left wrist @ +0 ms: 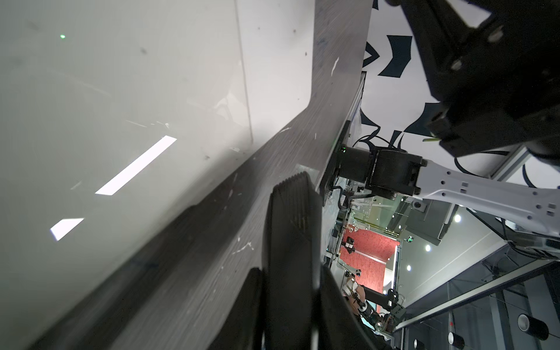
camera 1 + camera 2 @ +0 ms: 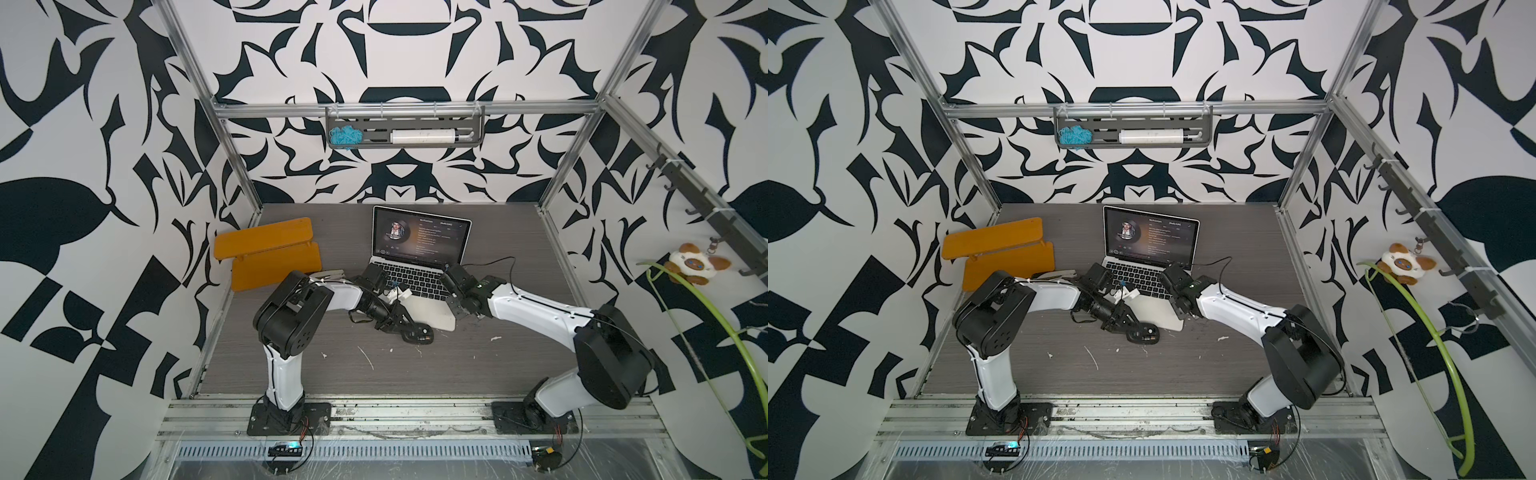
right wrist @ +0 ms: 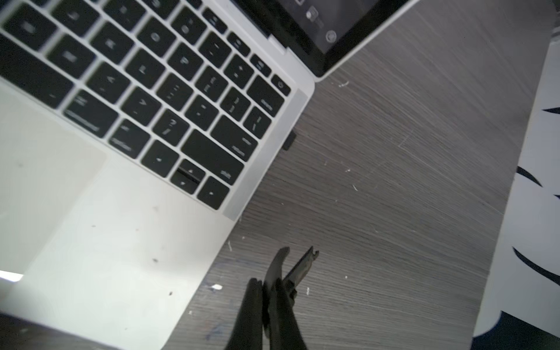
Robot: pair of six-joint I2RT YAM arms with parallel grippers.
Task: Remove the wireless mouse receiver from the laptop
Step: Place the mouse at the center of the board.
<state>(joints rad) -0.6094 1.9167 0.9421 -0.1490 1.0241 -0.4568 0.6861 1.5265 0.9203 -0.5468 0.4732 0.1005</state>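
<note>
**Laptop** (image 2: 419, 232) — silver, lid open, black keys. The screen is lit with a dark music player and a round portrait. It stands mid-way across the grey wood-grain table (image 2: 498, 353), keyboard toward the two arms.

**Wireless mouse receiver** (image 3: 289, 141) — tiny black nub, seated in the laptop's right side edge, level with the return and shift keys. It juts out just above the table. In both top views the right arm covers that spot.

**Right gripper** (image 3: 298, 254) — jaws drawn together with nothing between them. It hangs over bare table just beside the laptop's right edge, nearer the front corner than the receiver and apart from it.

**Left gripper** (image 2: 403, 326) — at the middle of the laptop's front edge. One ribbed finger (image 1: 291, 236) lies above the table alongside the palm rest's front edge. Whether it is clamped on anything cannot be told.

**Computer mouse** (image 2: 422, 334) — black, oval, on the table in front of the laptop, just beside the left gripper's tip. Contact cannot be told.

**Orange boards** (image 2: 266, 249) — two flat pieces, overlapping, at the table's far left.
</note>
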